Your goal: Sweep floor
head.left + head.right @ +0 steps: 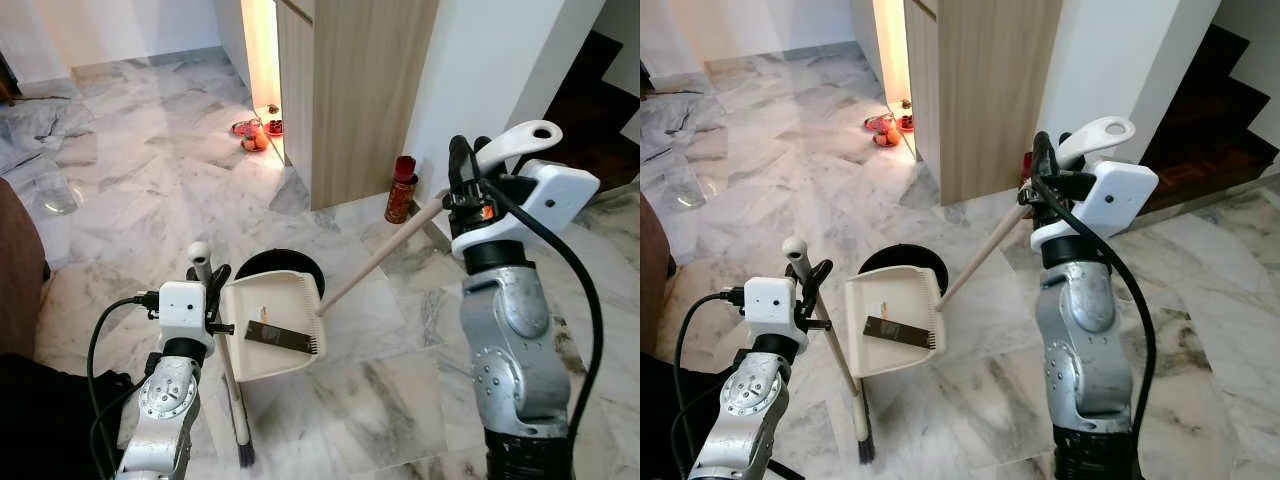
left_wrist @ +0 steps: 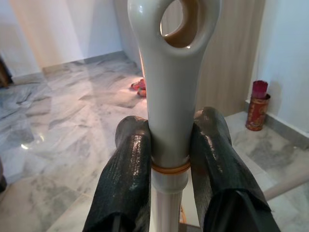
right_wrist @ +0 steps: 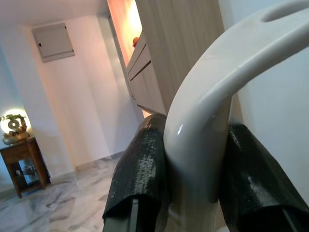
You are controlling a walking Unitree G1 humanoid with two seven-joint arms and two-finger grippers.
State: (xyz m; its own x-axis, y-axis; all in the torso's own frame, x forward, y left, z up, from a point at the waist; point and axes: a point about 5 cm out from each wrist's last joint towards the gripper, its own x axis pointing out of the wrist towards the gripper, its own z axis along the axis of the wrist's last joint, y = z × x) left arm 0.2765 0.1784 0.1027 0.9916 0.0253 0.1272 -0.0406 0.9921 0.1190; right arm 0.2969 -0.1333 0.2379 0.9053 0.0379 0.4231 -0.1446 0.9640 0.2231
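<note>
My left gripper is shut on the top of a cream broom handle, just below its hanging loop. The broom runs down to dark bristles on the marble floor. My right gripper is shut on the white curved grip of a long-handled dustpan. Its pale pole slants down to the cream pan, which sits tilted in front of a round black bin. A flat dark piece of debris lies in the pan near its toothed edge.
A wooden cabinet and a white wall corner stand ahead. A red tin sits at the wall's foot. Red slippers lie near the lit gap. Dark stairs rise at the right, brown furniture at the left.
</note>
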